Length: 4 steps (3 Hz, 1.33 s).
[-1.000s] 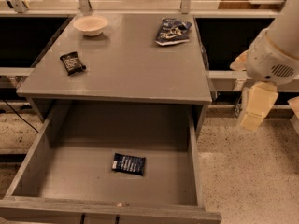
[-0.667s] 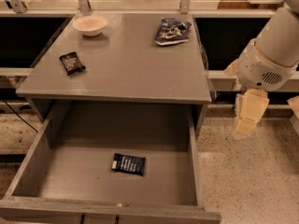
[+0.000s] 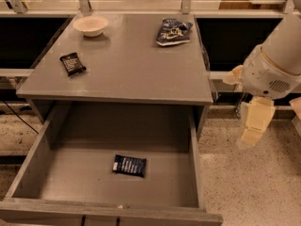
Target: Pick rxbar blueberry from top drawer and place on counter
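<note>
The rxbar blueberry, a small dark navy wrapper with white lettering, lies flat on the floor of the open top drawer, near its middle front. The grey counter sits above and behind the drawer. My gripper hangs from the white arm at the right, off the table's right side, over the speckled floor. It is well apart from the bar, to its right and higher, and holds nothing that I can see.
On the counter lie a black bar wrapper at the left, a white bowl at the back left and a blue-and-white snack bag at the back right. The drawer's front wall stands nearest the camera.
The arm and gripper have shifted a little to the left, toward the table's right side. The bar and the drawer have not moved.
</note>
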{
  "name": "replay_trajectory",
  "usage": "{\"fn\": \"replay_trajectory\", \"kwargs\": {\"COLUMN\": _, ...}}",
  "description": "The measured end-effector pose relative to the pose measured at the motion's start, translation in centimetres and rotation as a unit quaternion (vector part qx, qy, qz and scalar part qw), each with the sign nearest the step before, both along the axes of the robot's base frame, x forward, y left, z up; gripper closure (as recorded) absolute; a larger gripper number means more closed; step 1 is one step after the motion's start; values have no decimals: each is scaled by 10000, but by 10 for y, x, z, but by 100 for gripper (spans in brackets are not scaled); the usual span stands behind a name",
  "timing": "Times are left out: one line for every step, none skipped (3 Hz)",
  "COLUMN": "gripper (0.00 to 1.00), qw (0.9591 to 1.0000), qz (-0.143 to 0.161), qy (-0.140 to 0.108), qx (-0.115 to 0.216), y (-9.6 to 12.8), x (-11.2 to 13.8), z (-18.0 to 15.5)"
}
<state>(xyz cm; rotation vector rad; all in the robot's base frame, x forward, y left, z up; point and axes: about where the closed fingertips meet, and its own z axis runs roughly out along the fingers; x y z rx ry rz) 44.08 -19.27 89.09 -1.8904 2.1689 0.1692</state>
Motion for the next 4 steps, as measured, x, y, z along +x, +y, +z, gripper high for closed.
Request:
{"fn": "replay_trajectory", "kwargs": {"gripper": 0, "qw": 9997, "qz": 175, "qy": 113, "qx": 135, "y": 5, "x": -34, "z": -16}}
{"fn": "replay_trajectory", "kwargs": {"gripper": 0, "qw": 9997, "qz": 175, "qy": 113, "qx": 135, "y": 5, "x": -34, "z": -16}}
{"fn": "replay_trajectory", "kwargs": {"gripper": 0, "qw": 9999, "qz": 97, "qy": 82, "qx": 75, "y": 10, "x": -26, "z": -29}}
{"fn": "replay_trajectory", "kwargs": {"gripper": 0, "qw": 9998, "qz": 155, "qy": 90, "qx": -78, "y": 24, "x": -9, "z": -49}}
